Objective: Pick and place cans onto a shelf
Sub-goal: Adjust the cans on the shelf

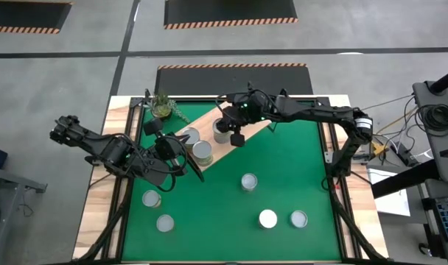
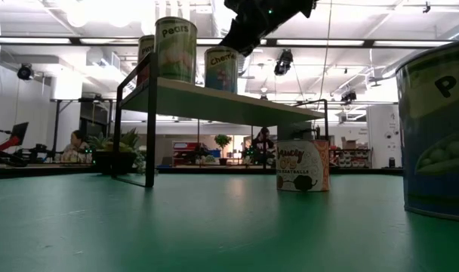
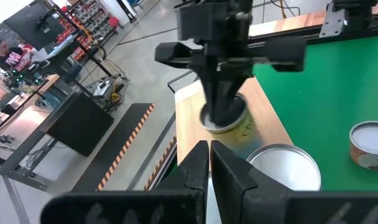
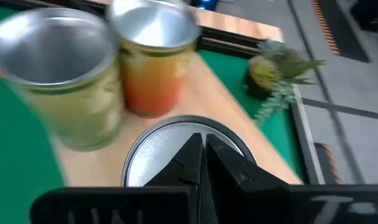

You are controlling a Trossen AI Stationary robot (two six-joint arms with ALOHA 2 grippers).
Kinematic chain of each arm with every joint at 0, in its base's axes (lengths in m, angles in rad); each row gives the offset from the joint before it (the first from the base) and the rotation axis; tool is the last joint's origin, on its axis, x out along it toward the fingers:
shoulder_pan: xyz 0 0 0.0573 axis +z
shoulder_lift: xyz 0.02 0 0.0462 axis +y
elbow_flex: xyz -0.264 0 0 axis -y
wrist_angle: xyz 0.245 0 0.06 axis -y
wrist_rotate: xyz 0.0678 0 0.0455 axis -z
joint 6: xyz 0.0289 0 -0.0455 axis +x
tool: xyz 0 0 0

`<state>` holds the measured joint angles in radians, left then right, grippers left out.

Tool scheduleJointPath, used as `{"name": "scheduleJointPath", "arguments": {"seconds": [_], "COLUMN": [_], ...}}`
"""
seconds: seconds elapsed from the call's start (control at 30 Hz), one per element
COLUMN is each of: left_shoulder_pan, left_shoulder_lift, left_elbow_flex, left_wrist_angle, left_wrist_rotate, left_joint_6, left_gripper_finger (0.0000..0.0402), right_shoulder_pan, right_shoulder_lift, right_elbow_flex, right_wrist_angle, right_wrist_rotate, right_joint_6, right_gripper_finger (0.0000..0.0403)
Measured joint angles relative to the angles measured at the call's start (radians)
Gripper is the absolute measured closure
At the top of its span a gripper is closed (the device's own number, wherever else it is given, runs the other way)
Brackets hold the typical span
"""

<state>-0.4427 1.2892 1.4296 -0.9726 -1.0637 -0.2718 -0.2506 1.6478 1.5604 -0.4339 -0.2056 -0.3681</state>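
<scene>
The light-wood shelf (image 1: 235, 124) on its black frame (image 2: 149, 128) carries three cans (image 1: 189, 135) (image 1: 202, 151) (image 1: 220, 129). My right gripper (image 1: 235, 135) is shut directly over the far-right shelf can (image 4: 158, 152), its fingertips at the can's silver top; this can also shows in the left wrist view (image 3: 235, 124). My left gripper (image 1: 184, 152) is shut and empty, hovering beside the nearest shelf can (image 3: 282, 167). Several more cans stand upright on the green mat (image 1: 283, 162), among them ones at the middle (image 1: 247, 181) and the near left (image 1: 151, 198). My right gripper's shut fingers (image 3: 221, 99) point down from above onto the top (image 4: 153, 144) of the far-right shelf can, which stands upright on the shelf board. I cannot tell whether the fingertips touch the lid or stand just above it.
A small green potted plant (image 1: 162, 107) stands at the shelf's far left end. Two cans (image 1: 267, 218) (image 1: 298, 218) sit near the table's front right, two (image 1: 164, 222) at the front left. One can (image 2: 437, 136) stands close to the low camera.
</scene>
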Motion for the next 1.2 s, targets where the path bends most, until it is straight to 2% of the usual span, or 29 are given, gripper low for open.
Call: {"name": "scheduleJointPath", "arguments": {"seconds": [0.27,1.2], "left_shoulder_pan": [0.000,0.000], "left_shoulder_lift": [0.000,0.000], "left_elbow_flex": [0.000,0.000], "left_wrist_angle": [0.000,0.000], "left_wrist_rotate": [0.000,0.000], "left_joint_6": [0.000,0.000], "left_gripper_finger": [0.0402,0.0402], "right_shoulder_pan": [0.044,0.039], "right_shoulder_lift": [-0.004,-0.046], "right_elbow_flex": [0.000,0.019], "right_wrist_angle": [-0.025,-0.093], "right_wrist_rotate": [-0.011,0.002], "right_joint_6": [-0.033,-0.063], "right_gripper_finger": [0.0390,0.0390]}}
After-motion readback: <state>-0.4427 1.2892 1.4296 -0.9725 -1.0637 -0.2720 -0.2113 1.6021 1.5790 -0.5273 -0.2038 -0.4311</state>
